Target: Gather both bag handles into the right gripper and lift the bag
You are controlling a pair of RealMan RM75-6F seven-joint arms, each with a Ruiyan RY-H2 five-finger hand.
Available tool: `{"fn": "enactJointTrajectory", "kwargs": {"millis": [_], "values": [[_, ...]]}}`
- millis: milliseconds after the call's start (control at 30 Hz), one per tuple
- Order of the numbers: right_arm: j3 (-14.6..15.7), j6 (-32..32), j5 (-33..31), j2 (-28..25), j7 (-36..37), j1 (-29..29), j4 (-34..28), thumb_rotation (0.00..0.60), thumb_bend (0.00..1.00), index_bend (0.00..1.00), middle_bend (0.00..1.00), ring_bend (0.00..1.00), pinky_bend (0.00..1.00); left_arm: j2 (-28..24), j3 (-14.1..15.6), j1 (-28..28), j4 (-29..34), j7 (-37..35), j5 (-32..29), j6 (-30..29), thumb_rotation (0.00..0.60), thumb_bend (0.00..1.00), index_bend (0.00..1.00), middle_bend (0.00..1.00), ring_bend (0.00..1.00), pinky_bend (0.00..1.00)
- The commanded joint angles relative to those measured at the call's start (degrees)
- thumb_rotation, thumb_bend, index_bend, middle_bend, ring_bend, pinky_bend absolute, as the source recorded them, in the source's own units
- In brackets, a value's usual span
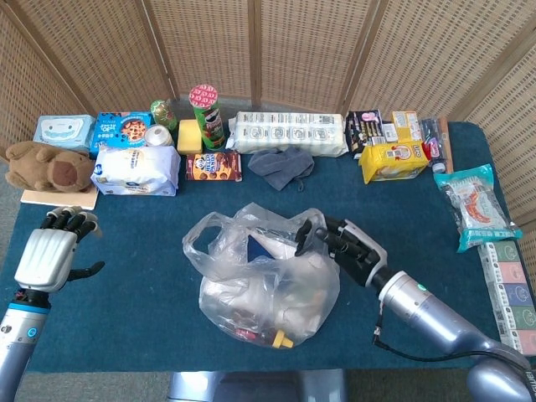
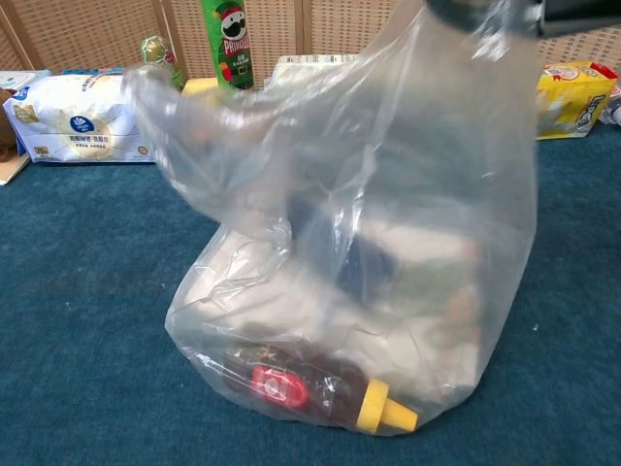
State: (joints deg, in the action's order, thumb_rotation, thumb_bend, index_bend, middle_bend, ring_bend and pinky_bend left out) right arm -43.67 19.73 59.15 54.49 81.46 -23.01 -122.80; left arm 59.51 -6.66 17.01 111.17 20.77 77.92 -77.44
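Left hand [image 1: 48,255] hovers at the table's left edge, holding nothing, fingers apart and curled a little at the tips, thumb out to the side. Its forearm is cut off by the bottom corner of the head view; the chest view does not show it.

Behind it: plush toy [image 1: 46,165] on a board, white bag [image 1: 134,172] of something, label too small to read.

Centre of the blue table [image 1: 126,285]: the clear plastic bag [image 1: 264,285], base resting on the cloth. Its left handle [image 1: 205,237] stands free as an open loop, nothing holding it. Through the film I make out a blue triangular item, a dark bottle [image 2: 310,388] with red label and yellow cap lying along the bottom, and pale contents I cannot identify. In the chest view the film is stretched upward and blurred, veiling the foot of the Pringles can [image 2: 224,49] and the row of goods behind.

Right hand [image 1: 339,245] is at the bag's upper right edge, dark fingers hooked into the right handle, film drawn taut up to them. How the thumb lies I cannot tell. In the chest view only a dark sliver shows at the top edge.
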Motion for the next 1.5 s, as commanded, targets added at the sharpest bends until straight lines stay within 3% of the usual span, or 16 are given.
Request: {"fn": "enactJointTrajectory", "kwargs": {"millis": [33,333,467,600,700,800,1000,1133,1500], "values": [[-6.12,-4.05,3.56,3.1,6.28,5.54,2.58,0.412,0.09,0.48,0.49,0.45,0.38,0.17,0.1,0.0,0.31,0.4,-0.24,0.02,0.468,0.11,0.44,0.32,0.19,0.17],[-12.23,-10.28,6.94,8.05,10.66,10.62,4.26,0.409,0.1,0.48,0.49,0.44,0.38,0.73,0.44,0.12,0.8,1.16,-0.59,0.29,0.472,0.11,0.44,0.32,0.19,0.17],[-17.62,-16.05,3.71,10.52,11.97,12.56,4.69,0.407,0.1,0.47,0.48,0.46,0.42,0.85,0.35,0.41,0.9,1.66,-0.38,0.32,0.47,0.11,0.44,0.32,0.19,0.17],[-24.87,-24.6,-2.03,14.13,8.74,14.86,5.97,0.41,0.11,0.47,0.5,0.51,0.5,0.87,0.41,0.61,1.24,1.84,0.26,0.3,0.474,0.11,0.44,0.32,0.19,0.17],[-29.54,-31.18,-7.06,17.08,2.59,16.44,7.91,0.412,0.13,0.47,0.57,0.61,0.63,0.9,0.46,0.64,1.43,1.88,0.34,0.26,0.472,0.11,0.44,0.32,0.19,0.17],[-32.39,-36.15,-11.82,19.49,-4.66,17.45,10.23,0.409,0.15,0.51,0.65,0.73,0.71,0.83,0.49,0.64,1.64,1.93,0.43,0.2,0.473,0.11,0.44,0.32,0.19,0.17],[-33.05,-40.03,-15.56,21.46,-19.36,18.0,13.37,0.413,0.15,0.6,0.7,0.76,0.72,0.59,-0.01,1.38,1.93,2.37,0.79,0.53,0.473,0.11,0.44,0.32,0.19,0.17],[-32.67,-41.69,-17.13,22.3,-29.2,18.2,14.95,0.41,0.16,0.61,0.68,0.73,0.62,0.51,-0.52,2.68,1.97,3.15,2.04,1.38,0.466,0.11,0.44,0.32,0.19,0.17],[-31.83,-45.73,-21.48,23.73,-49.31,17.68,18.65,0.401,0.16,0.59,0.64,0.62,0.46,0.63,-1.91,6.1,2.11,4.7,3.68,3.94,0.474,0.11,0.44,0.32,0.19,0.17]]}}
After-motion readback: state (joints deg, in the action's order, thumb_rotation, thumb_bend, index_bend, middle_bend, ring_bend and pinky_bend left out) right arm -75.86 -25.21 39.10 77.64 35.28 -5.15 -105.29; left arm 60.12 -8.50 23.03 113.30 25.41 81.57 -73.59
